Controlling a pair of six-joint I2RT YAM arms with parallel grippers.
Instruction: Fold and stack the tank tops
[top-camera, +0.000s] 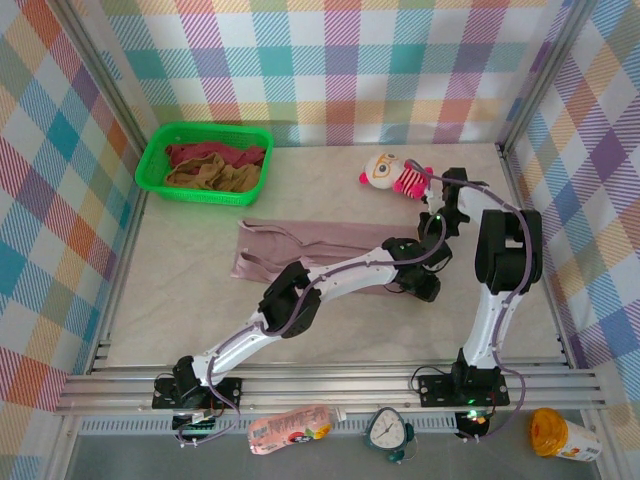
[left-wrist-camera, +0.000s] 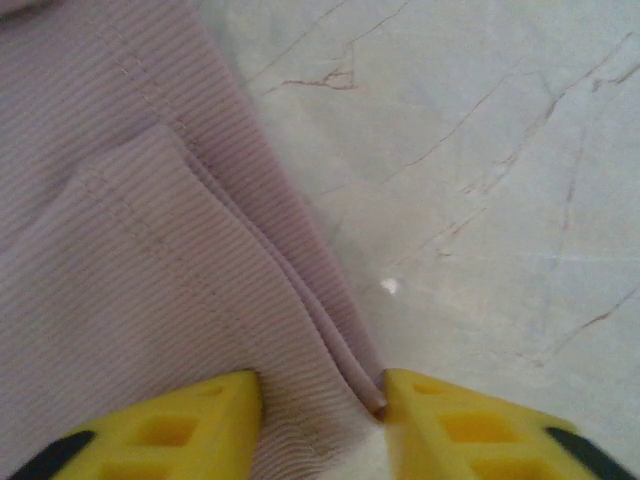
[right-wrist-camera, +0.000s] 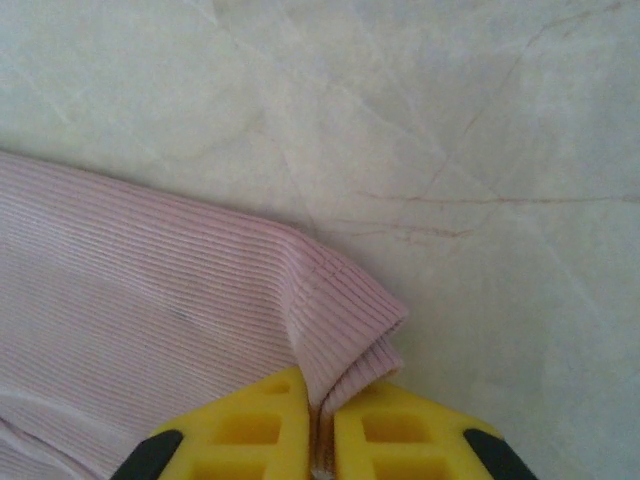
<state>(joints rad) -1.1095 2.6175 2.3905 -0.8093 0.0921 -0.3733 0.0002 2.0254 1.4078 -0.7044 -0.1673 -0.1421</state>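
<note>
Right hand (right-wrist-camera: 320, 405) is pinched shut on one hem corner of the mauve tank top (top-camera: 300, 245). Left hand (left-wrist-camera: 320, 388) straddles the hem edge with its jaws part open and cloth between them, not clamped as far as I can tell. The top lies flat mid-bench, long axis parallel to the near edge, straps pointing at the left edge, hem at the right by both hands. The fold likely runs leftward along that axis. Tan tank top (top-camera: 215, 178) and maroon tank top (top-camera: 215, 153) sit in the green basket (top-camera: 200, 196) at the far-left corner.

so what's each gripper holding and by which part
Right gripper pinches pink top by a corner; left gripper straddles its folded edge, not clamped yet.
</note>
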